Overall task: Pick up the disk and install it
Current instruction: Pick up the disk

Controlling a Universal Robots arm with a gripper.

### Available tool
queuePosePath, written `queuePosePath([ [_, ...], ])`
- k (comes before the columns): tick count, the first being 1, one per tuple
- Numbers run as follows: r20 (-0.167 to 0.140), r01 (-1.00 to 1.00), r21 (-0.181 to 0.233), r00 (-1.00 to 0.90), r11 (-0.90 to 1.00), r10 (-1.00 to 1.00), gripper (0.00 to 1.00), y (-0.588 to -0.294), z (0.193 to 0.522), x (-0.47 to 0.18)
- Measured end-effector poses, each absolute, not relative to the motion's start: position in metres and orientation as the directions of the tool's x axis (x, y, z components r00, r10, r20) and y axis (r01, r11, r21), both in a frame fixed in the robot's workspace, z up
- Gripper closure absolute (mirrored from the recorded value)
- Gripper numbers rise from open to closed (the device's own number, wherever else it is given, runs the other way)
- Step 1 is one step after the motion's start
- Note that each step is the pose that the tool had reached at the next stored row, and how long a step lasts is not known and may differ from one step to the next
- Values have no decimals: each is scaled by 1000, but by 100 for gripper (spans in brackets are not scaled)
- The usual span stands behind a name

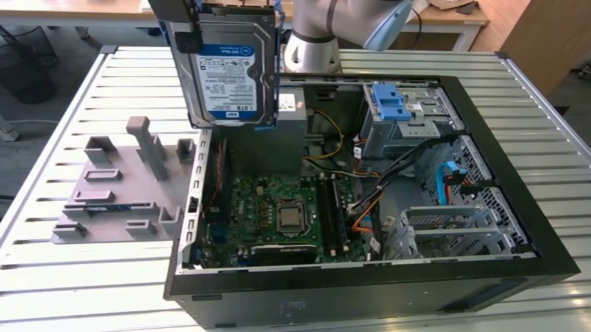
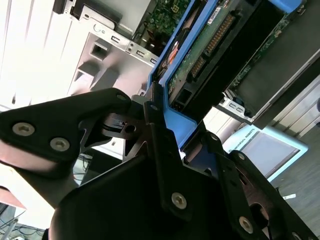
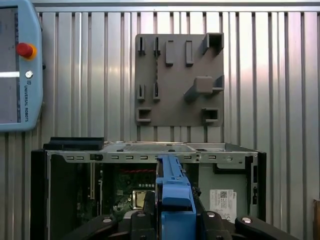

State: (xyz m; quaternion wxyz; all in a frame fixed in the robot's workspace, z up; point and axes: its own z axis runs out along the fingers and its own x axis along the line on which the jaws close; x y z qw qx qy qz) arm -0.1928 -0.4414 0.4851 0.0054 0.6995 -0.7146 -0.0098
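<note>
Grip: we judge the gripper [image 2: 167,127] closed on the disk [image 1: 231,66], its dark fingers [image 2: 157,145] pressed against the blue rail.
Disk: upright in the air, label facing out, above the corner of the open computer case [image 1: 369,283] at the exterior view's left.
Step in hand: we judge it to be carrying the disk over the case.
Doing it well: we would hold by the rails only, stay square, and stay clear of the case wall.
In the way: the bundle of cables [image 1: 369,183] runs just beside the drive cage [image 1: 406,114] with its blue latch.
Around: circuit board [image 1: 286,207] on the case floor, grey holder plate [image 1: 120,194] beside the case, control tablet [image 3: 17,65] on the slatted table [image 1: 55,104].
</note>
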Motion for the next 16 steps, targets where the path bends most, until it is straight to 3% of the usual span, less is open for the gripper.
queuePosePath([
  [16, -6, -1000, 22, -21, 21, -1000, 64, -445, 485, -166],
])
